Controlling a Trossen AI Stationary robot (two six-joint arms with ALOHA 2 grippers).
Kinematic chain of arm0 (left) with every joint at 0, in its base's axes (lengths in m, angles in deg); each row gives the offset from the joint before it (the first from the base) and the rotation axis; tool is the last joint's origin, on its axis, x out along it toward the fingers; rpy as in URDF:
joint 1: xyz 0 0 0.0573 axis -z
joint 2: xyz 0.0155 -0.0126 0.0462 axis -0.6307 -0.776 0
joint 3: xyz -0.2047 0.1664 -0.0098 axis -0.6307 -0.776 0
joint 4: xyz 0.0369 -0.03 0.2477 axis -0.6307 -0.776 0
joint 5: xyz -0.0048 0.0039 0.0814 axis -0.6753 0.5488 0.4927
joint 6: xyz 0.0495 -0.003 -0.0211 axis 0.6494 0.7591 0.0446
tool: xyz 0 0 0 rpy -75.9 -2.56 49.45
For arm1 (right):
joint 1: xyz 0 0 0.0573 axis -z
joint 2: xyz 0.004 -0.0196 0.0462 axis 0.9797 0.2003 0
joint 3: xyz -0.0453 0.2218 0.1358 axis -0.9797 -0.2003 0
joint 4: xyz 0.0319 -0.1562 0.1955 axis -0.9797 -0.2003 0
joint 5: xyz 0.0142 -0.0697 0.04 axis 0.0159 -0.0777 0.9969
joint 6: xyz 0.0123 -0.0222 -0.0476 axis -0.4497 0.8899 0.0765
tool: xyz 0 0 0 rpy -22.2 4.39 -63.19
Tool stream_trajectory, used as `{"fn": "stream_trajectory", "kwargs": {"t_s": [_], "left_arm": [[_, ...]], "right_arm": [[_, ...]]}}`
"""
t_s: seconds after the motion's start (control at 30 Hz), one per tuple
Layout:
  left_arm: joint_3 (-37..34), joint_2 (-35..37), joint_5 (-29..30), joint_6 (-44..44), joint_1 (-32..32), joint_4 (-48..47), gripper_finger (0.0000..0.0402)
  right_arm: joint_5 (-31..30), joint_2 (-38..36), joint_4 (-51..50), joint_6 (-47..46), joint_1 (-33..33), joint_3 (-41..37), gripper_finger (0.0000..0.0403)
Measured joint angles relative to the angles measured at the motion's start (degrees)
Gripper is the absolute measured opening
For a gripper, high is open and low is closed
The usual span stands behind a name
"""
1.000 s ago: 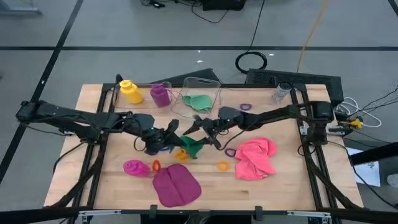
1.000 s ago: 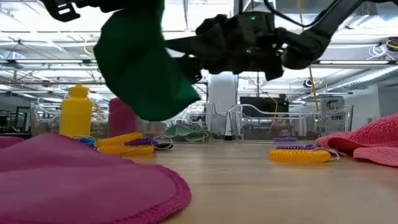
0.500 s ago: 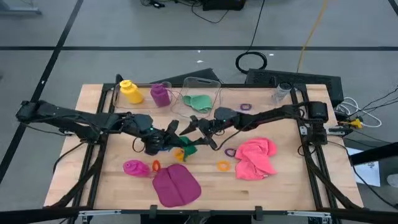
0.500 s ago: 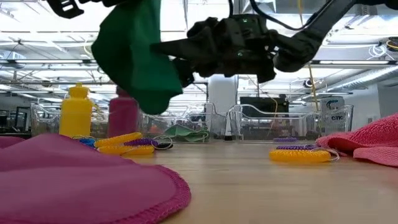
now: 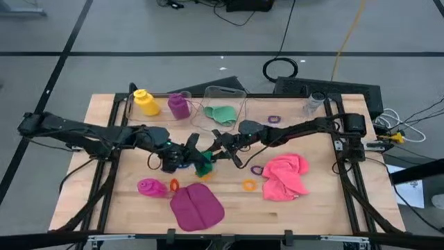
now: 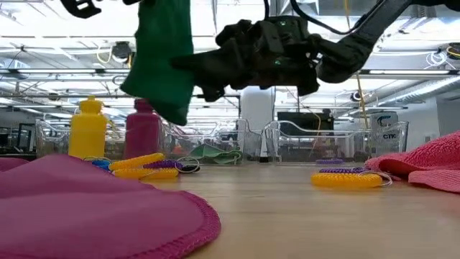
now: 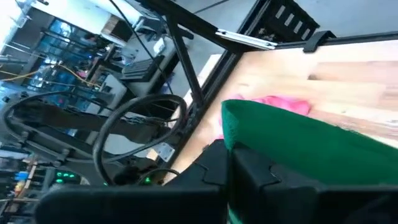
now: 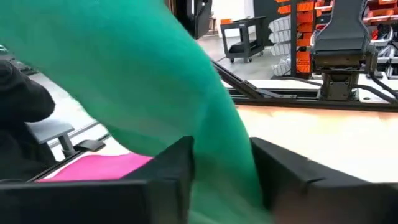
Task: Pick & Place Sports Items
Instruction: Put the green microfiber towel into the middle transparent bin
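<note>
Even bright overhead light, soft shadows on the worktop, ceiling lamps glared in the low view, near magenta cloth and wrist-view fingers were blurred

Bare wood between magenta cloth and pink cloth; rear edge crowded by bins.

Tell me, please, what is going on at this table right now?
Both arms meet over the middle of the table around a dark green cloth hanging above the wood. The left gripper is shut on it, and the right gripper has its fingers on either side of the fabric. A magenta cloth, a pink cloth, bottles and small rings lie around; a lighter green cloth sits in a clear bin.
</note>
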Motion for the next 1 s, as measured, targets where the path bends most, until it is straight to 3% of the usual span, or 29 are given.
{"fn": "stream_trajectory", "kwargs": {"t_s": [0.2, 0.53, 1.0], "left_arm": [[0.0, 0.0, 2.0, -3.0, -0.16, -0.79, 0.0], [0.0, 0.0, 16.84, -16.12, -0.17, 1.58, 0.0014], [0.0, 1.52, 16.57, -21.73, -0.17, 2.6, 0.0138]], "right_arm": [[0.0, 0.0, -0.02, 0.02, 0.06, 0.0, 0.0001], [-0.02, -0.24, -0.04, 0.44, 0.12, 0.02, 0.0002], [-6.03, -0.24, -1.77, 0.66, 1.97, 0.02, 0.0]]}}
